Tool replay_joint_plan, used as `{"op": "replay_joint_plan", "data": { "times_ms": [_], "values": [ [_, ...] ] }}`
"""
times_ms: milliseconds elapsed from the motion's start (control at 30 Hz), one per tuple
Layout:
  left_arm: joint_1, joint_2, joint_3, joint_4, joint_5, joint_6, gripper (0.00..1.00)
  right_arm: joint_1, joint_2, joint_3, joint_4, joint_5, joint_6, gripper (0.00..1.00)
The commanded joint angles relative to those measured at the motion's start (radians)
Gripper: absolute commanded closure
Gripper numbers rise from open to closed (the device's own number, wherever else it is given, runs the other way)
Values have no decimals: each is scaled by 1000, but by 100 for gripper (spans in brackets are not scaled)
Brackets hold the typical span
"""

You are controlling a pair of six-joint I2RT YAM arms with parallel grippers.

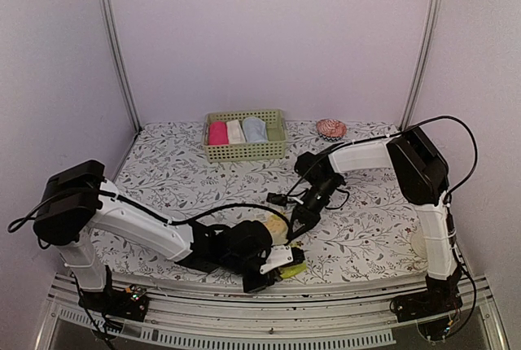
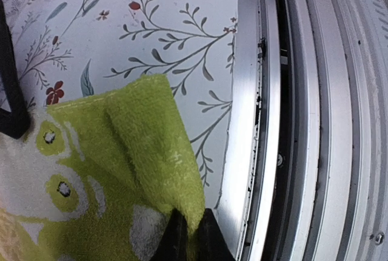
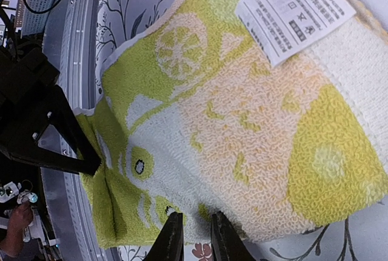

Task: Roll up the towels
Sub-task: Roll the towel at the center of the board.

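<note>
Yellow-green towel (image 3: 242,121), edge clamped in left gripper (image 2: 189,233), right gripper (image 3: 197,237) barely parted at its edge, hold unclear

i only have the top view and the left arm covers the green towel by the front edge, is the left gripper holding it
Observer: yes, in the left wrist view the left gripper is shut on the towel at its edge, close to the metal rail.
Operator: and the right one
Observer: the right gripper sits at the towel's edge with its fingers a little apart. I cannot tell whether it grips.
Operator: anything else on the cloth i cant see
Observer: a white care label lies printed side up on it, in the right wrist view.
</note>
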Motion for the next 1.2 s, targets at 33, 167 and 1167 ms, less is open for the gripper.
{"op": "replay_joint_plan", "data": {
  "times_ms": [33,167,1167],
  "values": [
    [52,1,-7,10,162,-66,97,-15,-11,-27,45,123,8,80],
    [107,27,13,23,271,-87,97,-64,-158,-103,37,90,2,77],
    [336,260,103,91,771,-485,95,327,-654,-688,580,447,-262,64]
  ]
}}
